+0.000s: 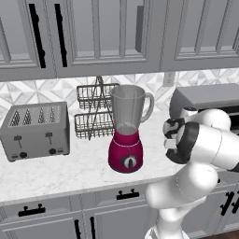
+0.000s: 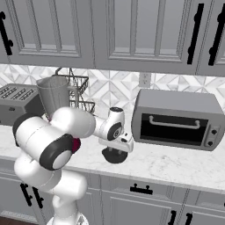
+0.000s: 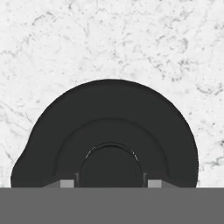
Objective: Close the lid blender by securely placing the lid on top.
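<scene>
We see the small flat round black lid (image 3: 109, 131) lying on the white marbled counter (image 1: 56, 172), between the tall magenta-based blender with clear grey jar (image 1: 126, 130) and the silver toaster oven (image 2: 176, 118). The two-finger gripper (image 2: 115, 151) sits directly above the lid, fingers down at its raised centre knob. We cannot tell whether the jaws are closed on it. The blender jar's mouth is uncovered. A silver four-slot toaster (image 1: 35, 130) stands to the blender's left, with a wire rack (image 1: 93, 112) behind.
</scene>
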